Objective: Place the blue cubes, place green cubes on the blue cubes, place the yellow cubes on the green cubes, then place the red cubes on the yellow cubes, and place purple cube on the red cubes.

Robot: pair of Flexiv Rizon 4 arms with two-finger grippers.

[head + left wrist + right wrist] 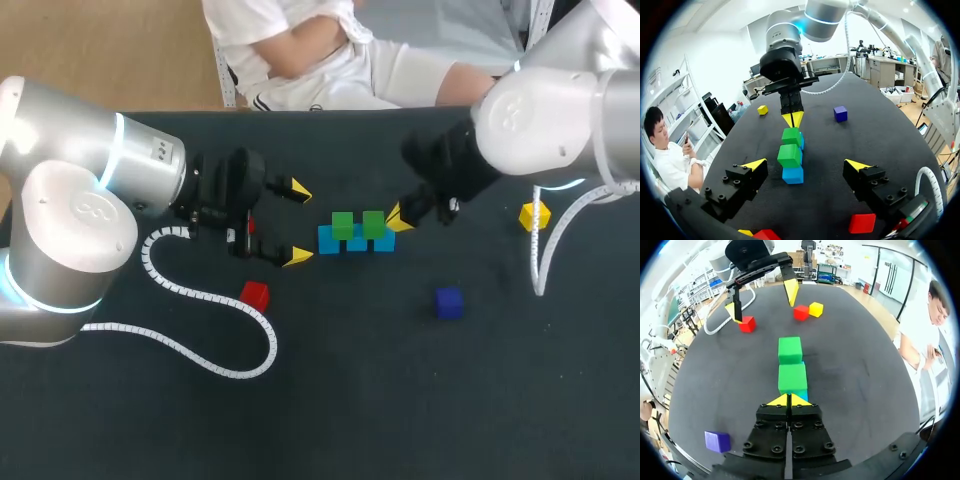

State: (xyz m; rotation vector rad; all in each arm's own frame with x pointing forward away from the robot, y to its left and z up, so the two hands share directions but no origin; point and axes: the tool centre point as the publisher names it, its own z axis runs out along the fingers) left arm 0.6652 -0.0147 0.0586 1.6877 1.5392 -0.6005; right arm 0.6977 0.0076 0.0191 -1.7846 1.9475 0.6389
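Note:
Three blue cubes (356, 243) lie in a row at mid-table, with two green cubes (343, 224) (374, 222) on top. My right gripper (400, 218) is shut and empty, its tips at the row's right end, close against the nearest green cube (792, 377). My left gripper (298, 224) stands open just left of the row, facing it, with nothing between its fingers; the near blue cube (792, 175) lies ahead of it. A red cube (255, 295) sits below the left gripper. A second red cube (801, 312) and a yellow cube (815, 309) sit under the left wrist.
A purple cube (449, 302) lies alone to the front right of the row. A second yellow cube (534, 215) sits far right, near the right arm's cable (545, 250). The left arm's white cable (200, 300) loops over the table at the front left.

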